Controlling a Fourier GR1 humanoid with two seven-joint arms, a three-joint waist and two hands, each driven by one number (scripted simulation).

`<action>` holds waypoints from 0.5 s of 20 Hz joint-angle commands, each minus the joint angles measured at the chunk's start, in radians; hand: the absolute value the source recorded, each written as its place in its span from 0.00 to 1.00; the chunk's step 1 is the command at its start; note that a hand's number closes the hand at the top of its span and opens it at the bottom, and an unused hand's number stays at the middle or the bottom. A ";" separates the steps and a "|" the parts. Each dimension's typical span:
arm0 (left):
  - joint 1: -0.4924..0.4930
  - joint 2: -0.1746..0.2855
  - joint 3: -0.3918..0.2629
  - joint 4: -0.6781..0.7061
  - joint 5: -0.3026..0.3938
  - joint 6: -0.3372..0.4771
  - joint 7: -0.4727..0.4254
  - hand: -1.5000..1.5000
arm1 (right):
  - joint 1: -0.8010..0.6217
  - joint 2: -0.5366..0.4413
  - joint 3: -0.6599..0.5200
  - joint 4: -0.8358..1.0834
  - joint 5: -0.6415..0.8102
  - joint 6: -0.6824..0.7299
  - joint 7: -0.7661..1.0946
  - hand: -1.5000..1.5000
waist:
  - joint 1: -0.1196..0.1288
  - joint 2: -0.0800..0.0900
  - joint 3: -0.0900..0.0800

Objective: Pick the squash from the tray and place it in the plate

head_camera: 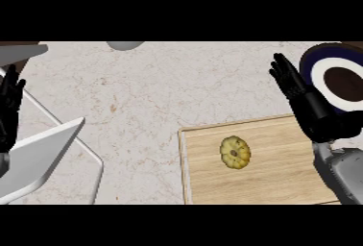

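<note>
A small yellow squash (235, 152) lies on the wooden tray (284, 178) at the lower right, near the tray's left half. A dark blue plate (320, 65) with a white ring and brown centre sits at the far right, beyond the tray's far edge. My right hand (303, 98) is raised over the tray's far right corner, fingers straight and pointing away, partly covering the plate's left side; it holds nothing and stands to the right of the squash. At the left edge, my left hand (8, 108) rests open with fingers up.
The marble counter (142, 96) spreads left of the tray. A grey rounded object (126, 45) shows at the top edge. Pale grey angular shapes (42, 153) occupy the lower left beside my left forearm.
</note>
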 commanded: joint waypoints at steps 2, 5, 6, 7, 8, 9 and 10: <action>0.111 -0.070 -0.038 -0.117 -0.041 -0.025 0.118 0.50 | -0.109 -0.014 0.041 -0.034 0.039 0.070 -0.013 1.00 | 0.003 -0.001 -0.038; -0.025 -0.130 -0.075 0.146 0.023 -0.123 0.279 0.50 | -0.280 -0.106 0.080 -0.108 0.107 0.169 0.024 1.00 | 0.026 -0.007 -0.047; -0.065 -0.180 -0.104 0.219 0.017 -0.135 0.321 0.50 | -0.337 -0.121 0.089 -0.131 0.123 0.196 0.023 1.00 | 0.029 -0.006 -0.051; -0.121 -0.094 -0.033 0.255 0.028 -0.154 0.331 0.50 | -0.327 -0.324 0.104 -0.093 0.378 0.163 0.001 1.00 | -0.018 -0.039 -0.089; -0.087 -0.195 -0.078 0.255 0.052 -0.185 0.311 0.50 | -0.350 -0.277 0.065 -0.065 0.389 0.079 0.011 1.00 | -0.004 -0.013 -0.058; -0.086 -0.235 -0.100 0.242 0.049 -0.187 0.312 0.50 | -0.341 -0.228 0.047 -0.061 0.381 0.025 0.006 1.00 | 0.000 -0.014 -0.046; -0.068 -0.256 -0.102 0.248 0.052 -0.210 0.287 0.50 | -0.318 -0.180 0.059 -0.059 0.383 -0.010 -0.013 0.00 | 0.013 -0.011 -0.043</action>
